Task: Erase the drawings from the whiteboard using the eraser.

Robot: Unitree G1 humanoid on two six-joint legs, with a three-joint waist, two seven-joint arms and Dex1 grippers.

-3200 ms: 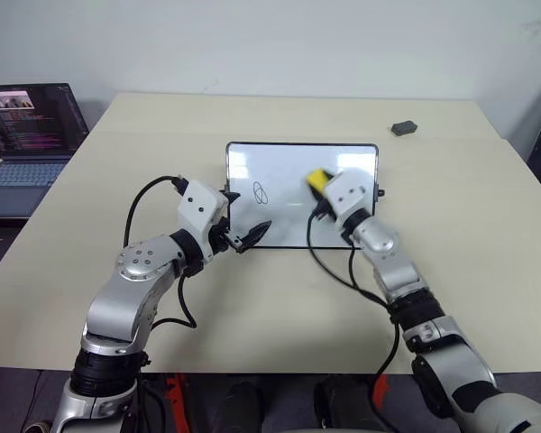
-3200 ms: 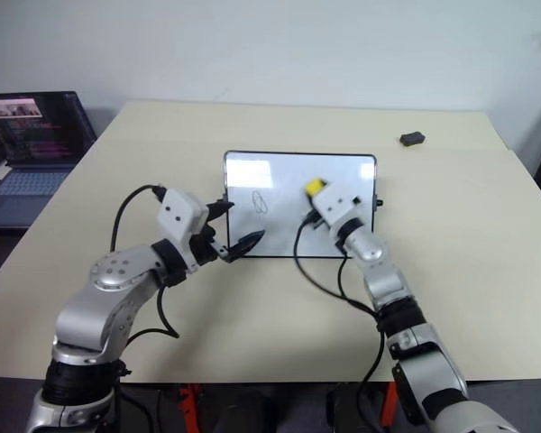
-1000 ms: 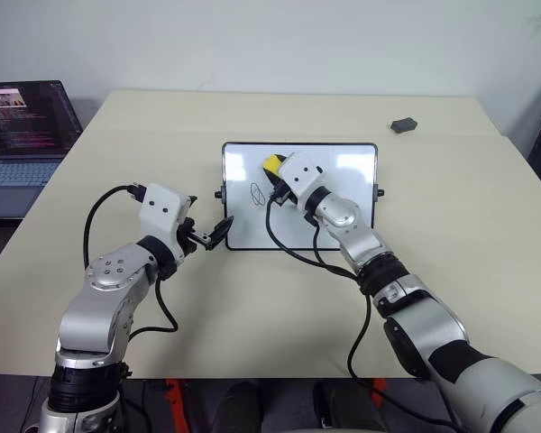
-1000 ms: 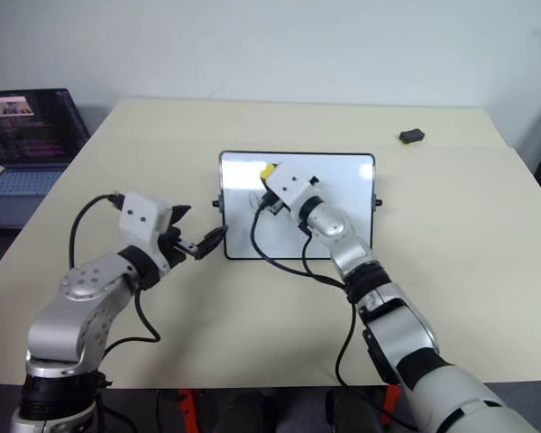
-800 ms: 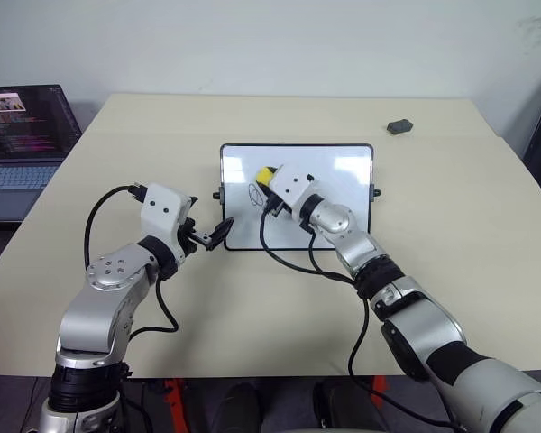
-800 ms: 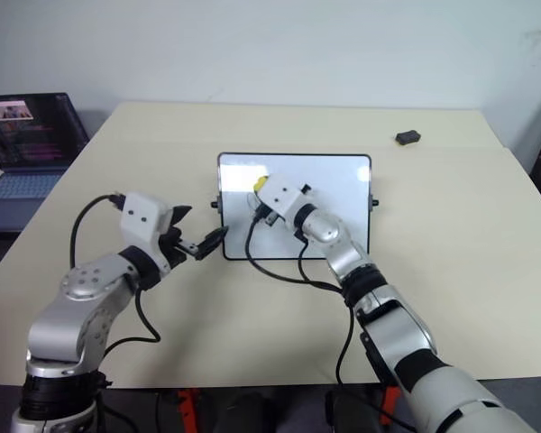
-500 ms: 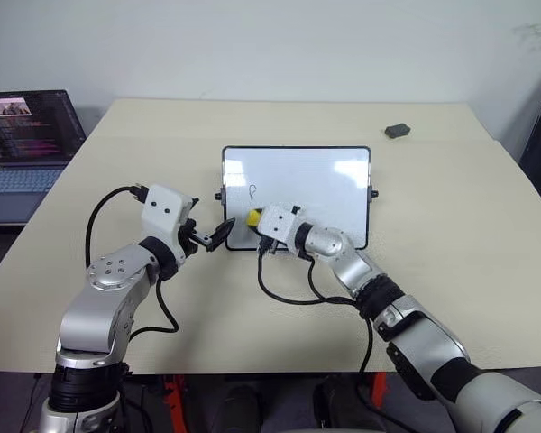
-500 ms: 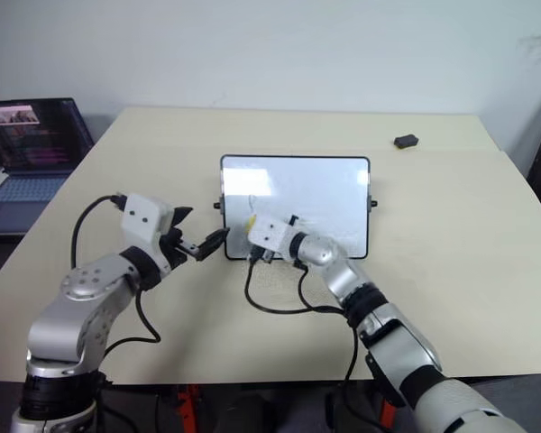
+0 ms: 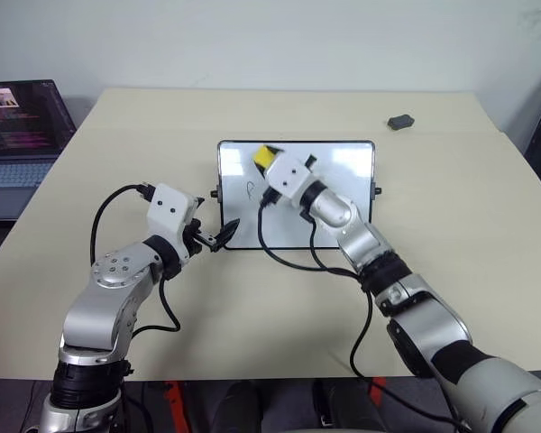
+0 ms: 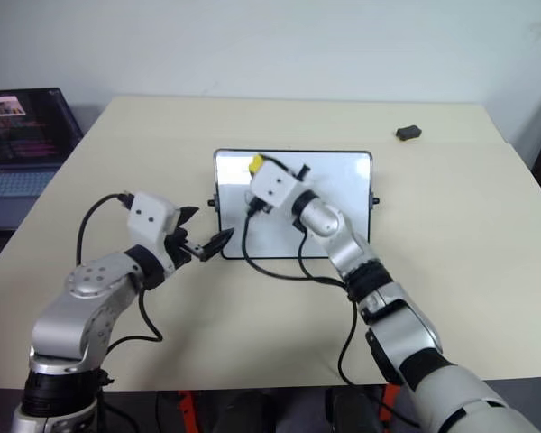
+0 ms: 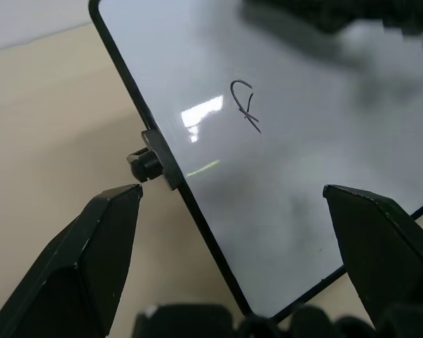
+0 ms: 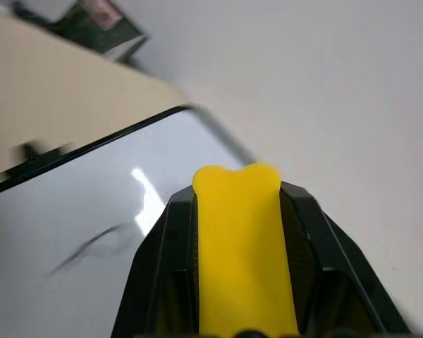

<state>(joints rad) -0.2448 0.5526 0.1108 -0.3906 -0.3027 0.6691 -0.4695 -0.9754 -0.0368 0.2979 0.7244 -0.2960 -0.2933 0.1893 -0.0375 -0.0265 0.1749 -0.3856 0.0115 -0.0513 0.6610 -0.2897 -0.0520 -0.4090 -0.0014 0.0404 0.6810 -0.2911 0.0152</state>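
Looks like an office or lab room: plain beige bench (image 9: 252, 316) against a bare white wall (image 9: 270, 41), open laptop (image 9: 22, 126) with code on screen on a side desk past the bench's left edge, small whiteboard (image 9: 343, 185) mid-bench.

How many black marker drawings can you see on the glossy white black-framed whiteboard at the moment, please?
1: a small black marker drawing on the whiteboard's left part, near its left edge. The right arm covers part of the board, so others may be hidden.
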